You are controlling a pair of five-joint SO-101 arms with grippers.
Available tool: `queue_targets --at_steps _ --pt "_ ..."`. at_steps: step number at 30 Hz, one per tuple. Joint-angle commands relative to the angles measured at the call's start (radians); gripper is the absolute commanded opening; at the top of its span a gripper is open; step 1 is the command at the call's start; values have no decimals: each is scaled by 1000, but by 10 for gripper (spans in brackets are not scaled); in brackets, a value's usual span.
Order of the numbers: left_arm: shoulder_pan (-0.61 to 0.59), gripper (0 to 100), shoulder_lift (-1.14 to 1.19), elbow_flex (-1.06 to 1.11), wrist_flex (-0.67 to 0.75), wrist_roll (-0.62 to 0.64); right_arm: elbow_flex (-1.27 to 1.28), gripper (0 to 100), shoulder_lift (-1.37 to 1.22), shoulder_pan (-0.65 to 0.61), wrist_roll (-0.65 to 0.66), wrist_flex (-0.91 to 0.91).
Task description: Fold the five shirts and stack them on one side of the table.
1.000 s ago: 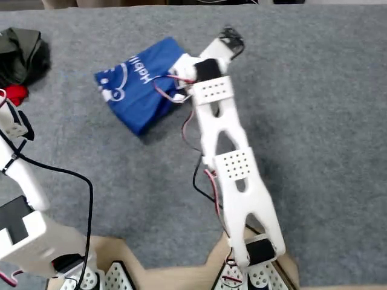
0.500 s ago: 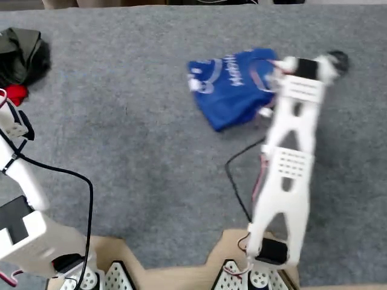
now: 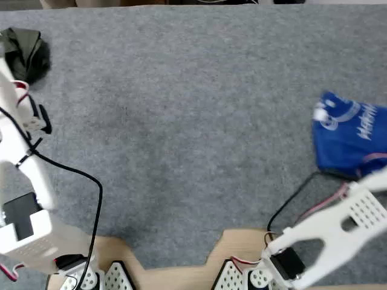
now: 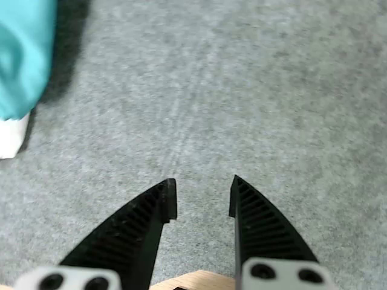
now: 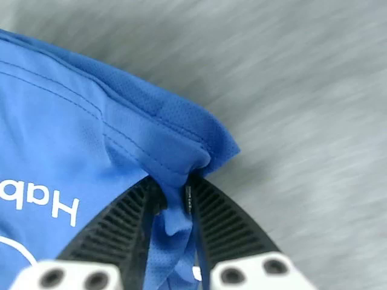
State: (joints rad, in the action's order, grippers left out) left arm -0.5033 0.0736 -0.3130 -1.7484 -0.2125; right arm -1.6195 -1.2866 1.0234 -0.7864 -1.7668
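Note:
The folded blue shirt (image 3: 349, 136) with white print lies at the table's right edge in the high view. In the right wrist view my right gripper (image 5: 173, 194) is shut on a fold at the edge of the blue shirt (image 5: 72, 151). The right arm (image 3: 338, 229) stretches from the front base toward the right edge. My left gripper (image 4: 202, 199) hangs open over bare grey mat, with a teal garment (image 4: 24, 54) and a white one (image 4: 12, 139) off to one side. The left arm (image 3: 24, 157) stands at the table's left edge.
A dark green shirt (image 3: 24, 51) is bunched at the back left corner. The grey mat (image 3: 181, 115) covers the table. Black cables (image 3: 84, 187) trail from both arms near the front edge.
The right arm has swung from the table's middle to the far right, dragging the blue shirt along with it. The left arm has shifted slightly, and the red cloth beside it is now hidden.

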Motion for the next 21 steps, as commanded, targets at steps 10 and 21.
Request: queue_targets --at_steps 10,21 --pt "107 154 -50 -9 -9 9 -45 6 33 418 219 -20" --pt "107 154 -50 -5 -9 8 -47 6 -56 549 284 -18"
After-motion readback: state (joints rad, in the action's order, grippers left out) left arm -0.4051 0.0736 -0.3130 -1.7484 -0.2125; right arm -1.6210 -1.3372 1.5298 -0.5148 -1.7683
